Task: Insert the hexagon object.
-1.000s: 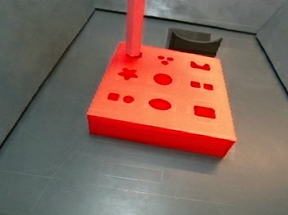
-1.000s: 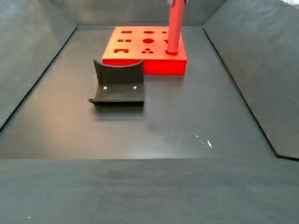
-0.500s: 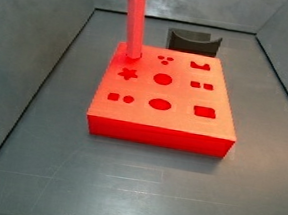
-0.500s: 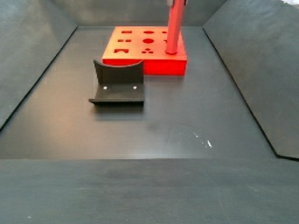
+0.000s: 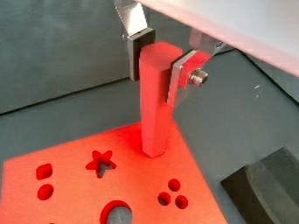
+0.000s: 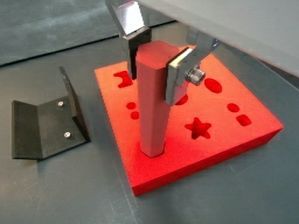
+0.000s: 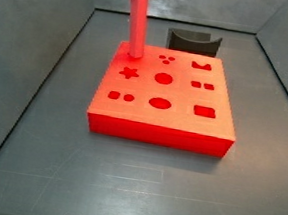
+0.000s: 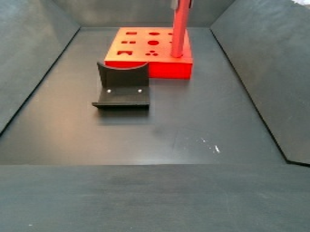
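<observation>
The hexagon object is a long light-red rod, upright, seen in both wrist views and both side views. My gripper is shut on its upper end, one finger on each side. The rod's lower end meets the top of the flat red block near one corner. I cannot tell how deep it sits in a hole. In both side views the gripper's fingertips show at the picture's top edge.
The block has several shaped holes, among them a star. The dark fixture stands on the floor beside the block. Grey sloping walls enclose the dark floor.
</observation>
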Controlling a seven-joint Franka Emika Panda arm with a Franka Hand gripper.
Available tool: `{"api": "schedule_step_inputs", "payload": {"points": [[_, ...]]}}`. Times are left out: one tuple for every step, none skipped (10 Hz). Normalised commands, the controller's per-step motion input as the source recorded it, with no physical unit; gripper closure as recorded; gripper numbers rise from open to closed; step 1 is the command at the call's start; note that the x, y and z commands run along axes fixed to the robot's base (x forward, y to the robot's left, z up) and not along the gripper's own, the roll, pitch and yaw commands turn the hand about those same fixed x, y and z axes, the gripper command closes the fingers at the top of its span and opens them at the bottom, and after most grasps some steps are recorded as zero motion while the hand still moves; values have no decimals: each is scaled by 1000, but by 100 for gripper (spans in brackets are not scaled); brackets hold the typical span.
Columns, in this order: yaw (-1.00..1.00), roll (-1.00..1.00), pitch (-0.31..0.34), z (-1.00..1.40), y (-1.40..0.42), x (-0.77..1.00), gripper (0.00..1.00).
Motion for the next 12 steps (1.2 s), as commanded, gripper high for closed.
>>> {"api": "schedule_step_inputs", "payload": {"points": [[0, 46, 0, -131, 0, 0, 100], [0, 134, -57, -186, -3, -214, 100], [-14, 0, -54, -140, -11, -317, 100], [0, 0, -33, 0, -126, -340, 100], [0, 0, -40, 0, -220, -89, 100], [17, 9, 0, -26, -146, 63, 100], [0, 0, 0, -34, -17, 94, 100], [0, 17, 96, -131, 0, 331, 100], [0, 59, 56, -277, 0, 300, 100], [0, 40, 56, -320, 0, 331, 100], [0, 53, 0, -194, 0, 114, 100], [0, 11, -3, -349, 0, 3, 100]]}}
